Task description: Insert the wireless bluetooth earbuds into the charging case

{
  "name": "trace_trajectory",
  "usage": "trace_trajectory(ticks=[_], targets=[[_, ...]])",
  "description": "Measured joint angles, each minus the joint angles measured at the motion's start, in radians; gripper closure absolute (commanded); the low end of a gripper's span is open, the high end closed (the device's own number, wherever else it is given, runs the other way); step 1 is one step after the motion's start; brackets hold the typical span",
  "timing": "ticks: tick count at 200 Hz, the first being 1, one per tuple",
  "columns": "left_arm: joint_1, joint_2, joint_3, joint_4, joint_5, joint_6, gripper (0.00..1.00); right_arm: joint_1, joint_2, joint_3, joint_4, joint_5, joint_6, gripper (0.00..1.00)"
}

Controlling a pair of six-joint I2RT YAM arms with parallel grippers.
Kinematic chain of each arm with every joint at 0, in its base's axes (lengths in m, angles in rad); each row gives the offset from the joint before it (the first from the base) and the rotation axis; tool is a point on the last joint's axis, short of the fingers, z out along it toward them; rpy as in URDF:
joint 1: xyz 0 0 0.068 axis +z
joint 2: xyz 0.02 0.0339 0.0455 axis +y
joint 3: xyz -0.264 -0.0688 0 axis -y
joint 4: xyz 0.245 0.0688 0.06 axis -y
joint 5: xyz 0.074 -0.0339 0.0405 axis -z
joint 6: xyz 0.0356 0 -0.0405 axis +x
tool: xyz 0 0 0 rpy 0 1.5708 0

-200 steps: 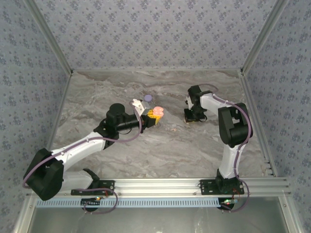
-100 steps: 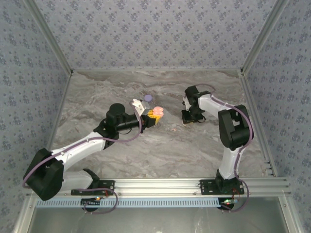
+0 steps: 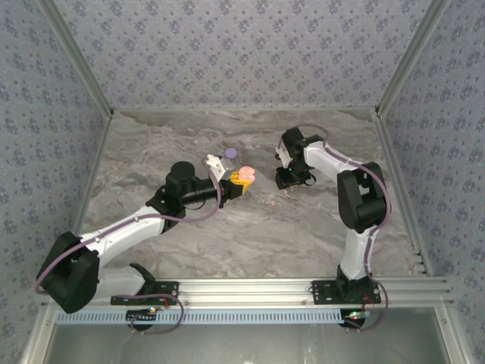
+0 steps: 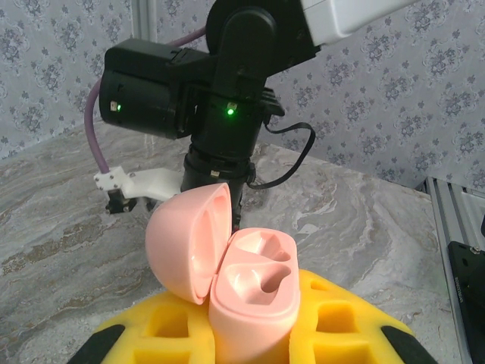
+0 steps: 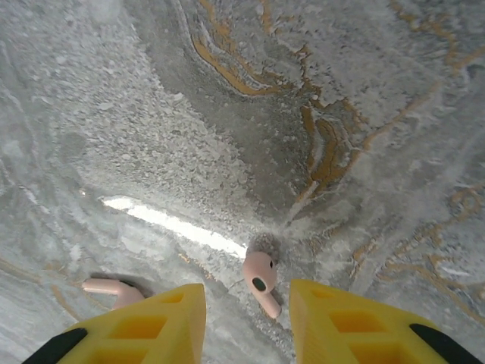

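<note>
Clearly mid-pickup: fetching an earbud for the case. Clamped shut on the pink case (image 4: 250,299), the left fingers (image 4: 337,322), holding it upright with lid hinged open and both sockets bare. From above, sits near the middle of the tabletop (image 3: 265,243), close to a lilac disc (image 3: 231,154) just beyond it.

Across from it, low over the marble, the right fingers (image 5: 356,326): parted, gripping nothing. Between them, lying on the tabletop and touching neither, one pink earbud (image 5: 260,279) with stem toward the camera. Just beside the other finger and half hidden behind it, a second pink earbud (image 5: 112,287).

Judging by the bare sockets, barely begun for this case.

Next: lower a little, centre on the nearer earbud, close gently across its body and not on the stem tip. Tiny, smooth and rounded, so likely to roll or squirt out under a crooked pinch. Then lift, carry across to the case, turn stem downward, line up over a socket and press in only once square to it. Cannot tell which socket suits this earbud.
</note>
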Motion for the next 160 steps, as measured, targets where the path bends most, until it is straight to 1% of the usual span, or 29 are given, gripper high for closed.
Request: trace_trajectory(ticks=[47,97,160], targets=[[0.000,0.000,0.000,-0.006,0.000,0.000,0.90,0.008,0.058,0.023,-0.034,0.002,-0.020,0.64],[0.000,0.000,0.000,-0.018,0.000,0.000,0.90,0.013,0.074,0.025,-0.043,0.005,-0.022,0.66],[0.000,0.000,0.000,-0.018,0.000,0.000,0.90,0.014,0.092,0.035,-0.046,0.011,-0.018,0.71]])
